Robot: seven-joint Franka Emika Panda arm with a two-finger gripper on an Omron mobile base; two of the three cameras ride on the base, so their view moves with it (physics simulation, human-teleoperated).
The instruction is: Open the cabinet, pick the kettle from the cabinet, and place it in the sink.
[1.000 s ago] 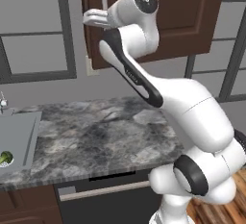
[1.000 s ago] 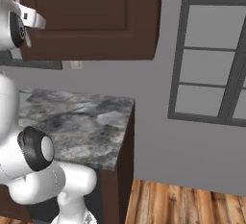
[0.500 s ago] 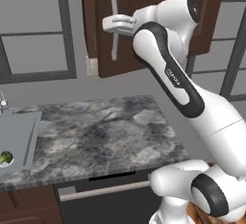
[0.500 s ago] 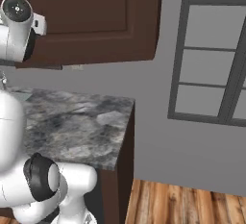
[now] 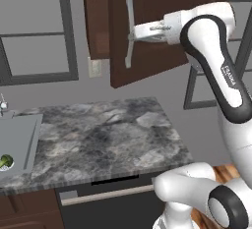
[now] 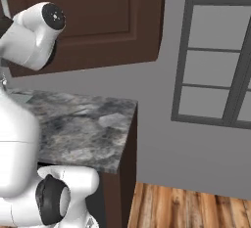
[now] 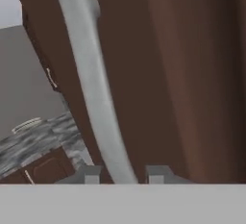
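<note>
The dark brown cabinet door (image 5: 167, 21) stands partly swung out from the wall. Its long silver bar handle (image 5: 129, 26) runs vertically near the door's left edge. My gripper (image 5: 133, 35) reaches in from the right and is open around that handle about halfway up. In the hand view the handle (image 7: 91, 74) runs down between my two fingertips (image 7: 91, 175), with the door panel (image 7: 187, 74) behind it. The same door (image 6: 98, 16) fills the upper left of the right base view. The kettle is hidden. The grey sink (image 5: 19, 134) lies at the far left of the counter.
A grey marbled counter (image 5: 108, 139) runs below the cabinet, over dark lower cupboards. A small green broccoli piece (image 5: 5, 161) lies in the sink. Windows (image 6: 215, 60) flank the cabinet, and wooden floor (image 6: 186, 207) lies to the right of the counter end.
The cabinet door has swung further out from the wall, and my gripper has come out with it on the handle. My arm's upper joints have moved right.
</note>
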